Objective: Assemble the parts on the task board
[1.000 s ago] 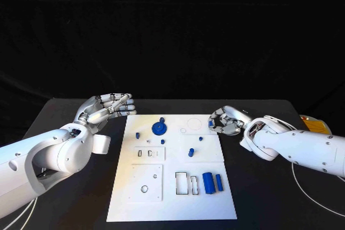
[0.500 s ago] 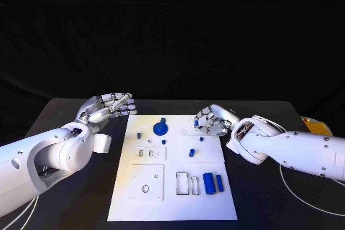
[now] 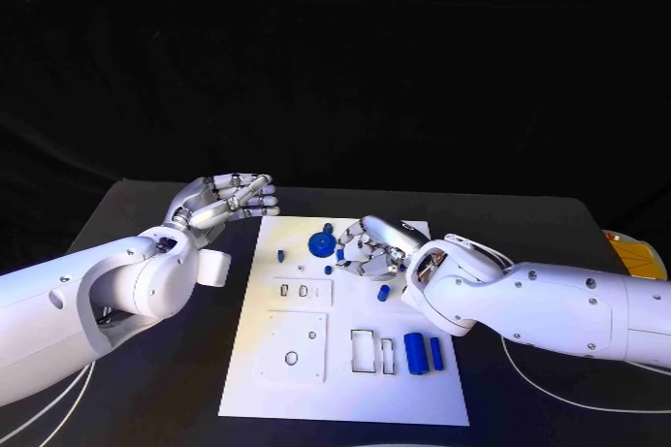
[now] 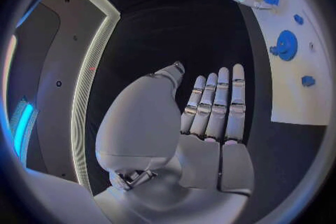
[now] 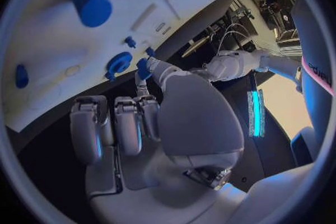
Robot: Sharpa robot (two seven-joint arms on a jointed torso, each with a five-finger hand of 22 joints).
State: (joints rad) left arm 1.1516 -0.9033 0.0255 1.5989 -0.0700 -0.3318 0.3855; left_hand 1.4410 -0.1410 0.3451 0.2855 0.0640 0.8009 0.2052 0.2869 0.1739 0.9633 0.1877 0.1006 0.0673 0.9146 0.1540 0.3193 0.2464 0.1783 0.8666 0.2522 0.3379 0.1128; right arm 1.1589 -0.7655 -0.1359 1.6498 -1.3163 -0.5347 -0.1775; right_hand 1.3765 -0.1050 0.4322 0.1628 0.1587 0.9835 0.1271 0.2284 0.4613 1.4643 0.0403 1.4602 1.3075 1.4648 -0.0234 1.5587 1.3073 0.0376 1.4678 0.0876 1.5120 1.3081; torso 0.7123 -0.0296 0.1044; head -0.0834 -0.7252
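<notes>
The white task board point(image 3: 350, 369) lies flat mid-table. Near its far edge sits a round blue gear point(image 3: 322, 244) with small blue pegs point(image 3: 281, 256) beside it; one peg point(image 3: 383, 293) stands mid-board. Two blue cylinders point(image 3: 415, 354) lie side by side toward the right edge, beside rectangular slots.
</notes>
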